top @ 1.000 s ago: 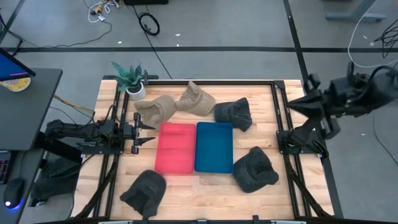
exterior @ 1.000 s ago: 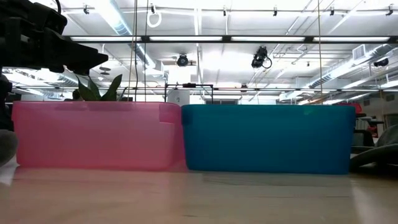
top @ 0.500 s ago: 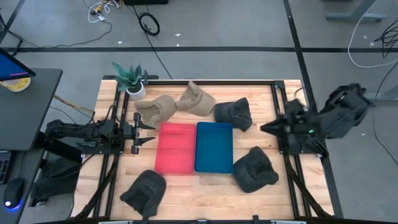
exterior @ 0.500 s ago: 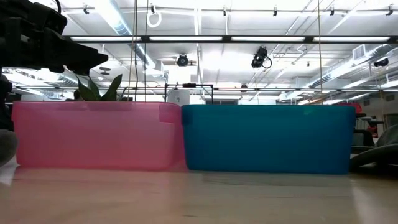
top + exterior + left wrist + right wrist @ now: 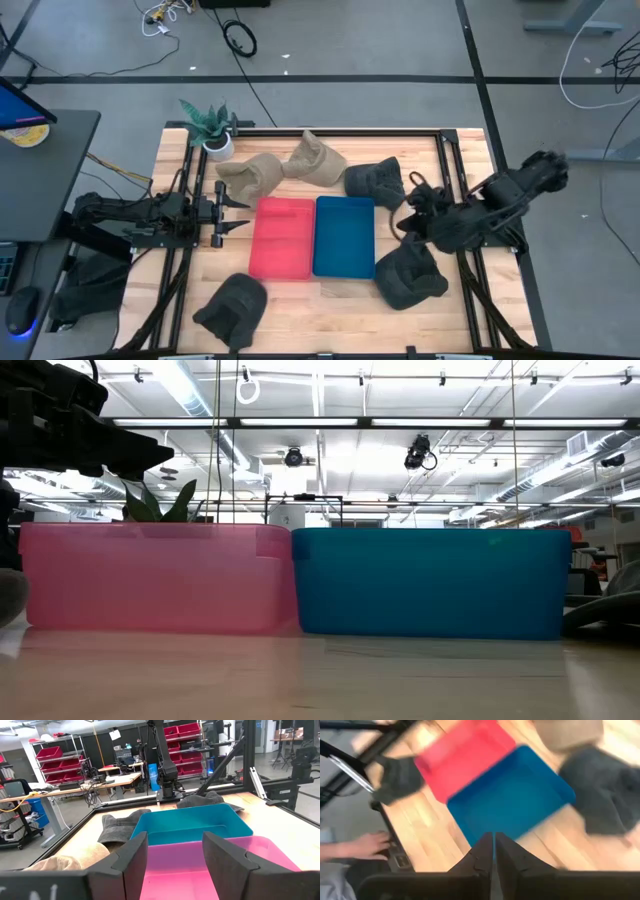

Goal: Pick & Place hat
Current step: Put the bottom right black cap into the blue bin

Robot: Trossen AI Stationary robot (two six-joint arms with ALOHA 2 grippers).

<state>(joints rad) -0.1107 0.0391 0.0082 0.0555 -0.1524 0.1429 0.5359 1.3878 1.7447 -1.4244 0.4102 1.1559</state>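
Right claw (image 5: 408, 216) clenched, empty, now in over the counter (image 5: 340, 305) right of the blue bin (image 5: 344, 236), between two dark hats (image 5: 409, 273) (image 5: 376, 183); earlier it was higher up, over the right edge. Left claw (image 5: 240, 214) released, parked left of the red bin (image 5: 281, 237), unchanged.

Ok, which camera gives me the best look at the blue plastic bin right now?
The high view: the blue plastic bin shows whole from above, beside the red plastic bin. The low view shows only its side wall, the left wrist view its far end, and the right wrist view a blurred look.
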